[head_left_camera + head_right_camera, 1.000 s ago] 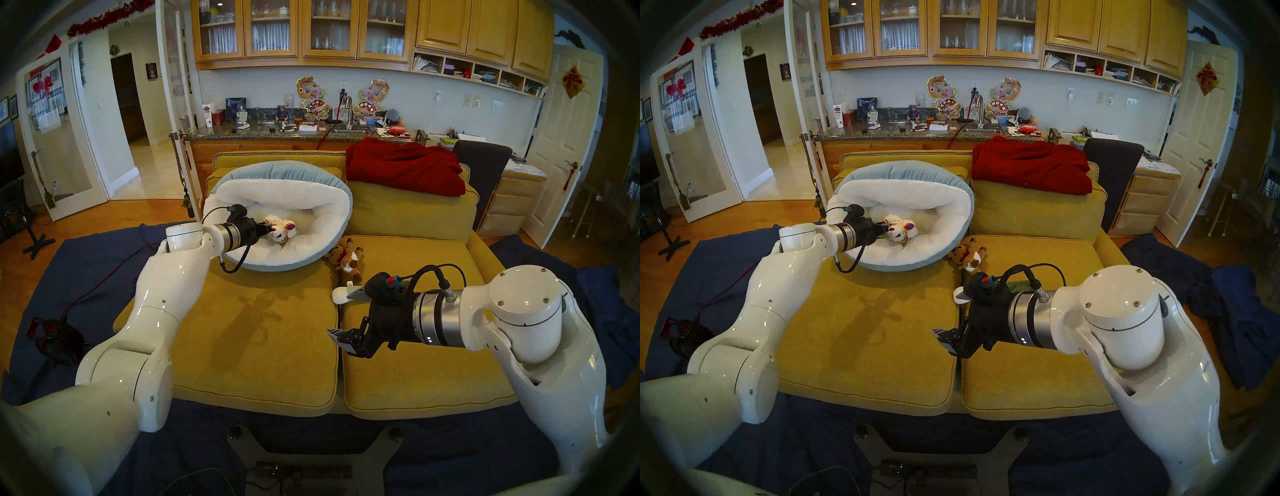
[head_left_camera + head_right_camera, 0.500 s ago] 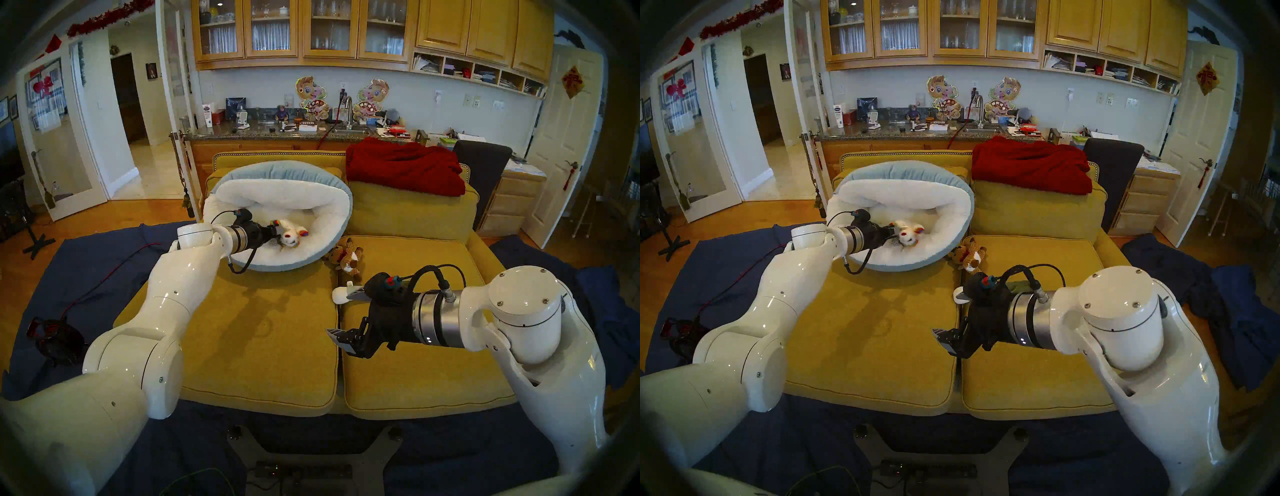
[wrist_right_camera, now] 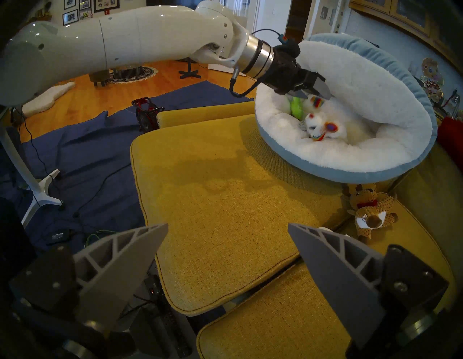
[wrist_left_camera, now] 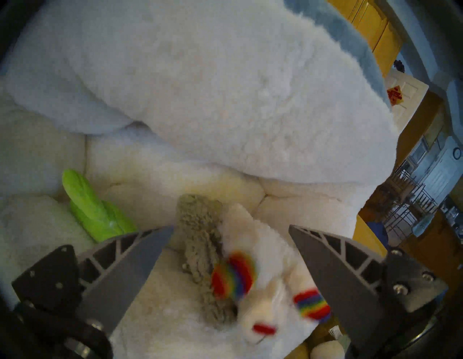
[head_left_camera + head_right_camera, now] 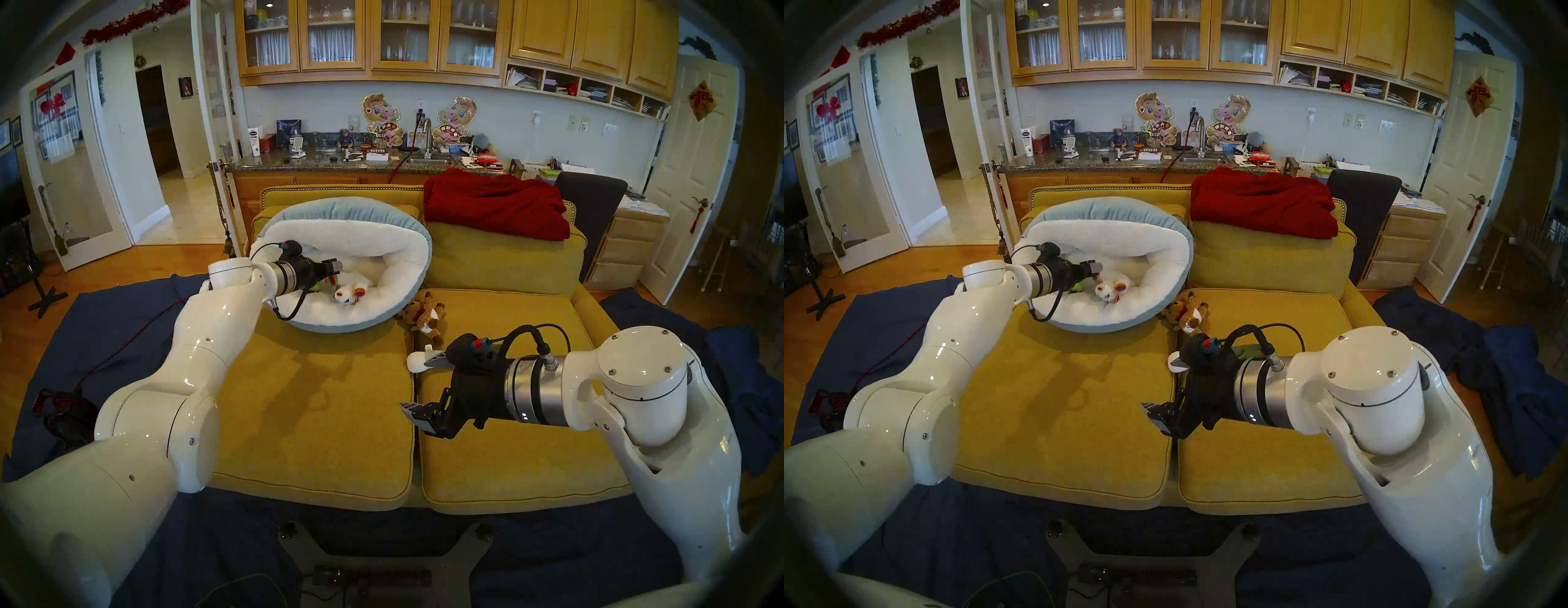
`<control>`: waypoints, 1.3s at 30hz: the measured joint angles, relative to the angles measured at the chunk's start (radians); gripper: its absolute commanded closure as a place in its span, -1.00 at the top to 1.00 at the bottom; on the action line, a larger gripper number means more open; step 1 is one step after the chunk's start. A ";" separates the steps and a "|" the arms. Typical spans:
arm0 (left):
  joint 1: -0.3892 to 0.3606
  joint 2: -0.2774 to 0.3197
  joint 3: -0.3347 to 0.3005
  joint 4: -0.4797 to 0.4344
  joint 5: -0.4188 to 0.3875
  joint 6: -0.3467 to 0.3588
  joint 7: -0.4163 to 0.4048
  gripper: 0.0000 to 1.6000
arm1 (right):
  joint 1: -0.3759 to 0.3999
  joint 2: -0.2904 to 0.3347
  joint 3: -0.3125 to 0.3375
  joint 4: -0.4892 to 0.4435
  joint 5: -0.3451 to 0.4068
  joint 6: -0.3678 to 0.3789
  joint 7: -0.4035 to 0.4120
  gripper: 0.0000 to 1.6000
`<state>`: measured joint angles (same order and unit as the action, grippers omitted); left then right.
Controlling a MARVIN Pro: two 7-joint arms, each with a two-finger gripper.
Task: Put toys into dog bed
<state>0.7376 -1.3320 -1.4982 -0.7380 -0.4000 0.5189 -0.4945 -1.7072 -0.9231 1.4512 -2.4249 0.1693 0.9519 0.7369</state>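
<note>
— Where are the toys?

— The white animal with rainbow paws (image 3: 323, 125) lies on the fleece floor of the dog bed (image 5: 407, 254), the green cactus (image 4: 95, 210) and a grey plush (image 4: 203, 240) beside it. The brown knitted animal (image 5: 424, 319) sits outside on the sofa cushion (image 5: 322, 407), just past the bed's right rim.

— And your grippers?

— My left gripper (image 4: 229, 229) hangs above the white animal, fingers spread, holding nothing. My right gripper (image 3: 228, 227) is spread too, over the seam between cushions. The left cushion in front of the bed lies bare; the bed's tall back rim curls over the far side.
</note>
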 measured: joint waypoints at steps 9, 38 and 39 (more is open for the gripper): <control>-0.037 0.039 0.009 0.008 0.000 -0.013 -0.115 1.00 | 0.000 -0.002 0.001 0.000 0.004 -0.001 0.000 1.00; 0.203 0.222 0.154 -0.349 -0.050 0.043 -0.598 1.00 | 0.000 -0.004 0.001 0.000 0.018 -0.003 0.001 1.00; 0.212 0.230 0.155 -0.363 -0.051 0.042 -0.615 1.00 | 0.000 -0.004 0.001 0.000 0.018 -0.003 0.001 1.00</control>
<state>0.9497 -1.1015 -1.3436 -1.1009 -0.4509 0.5611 -1.1092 -1.7073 -0.9273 1.4522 -2.4249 0.1878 0.9491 0.7378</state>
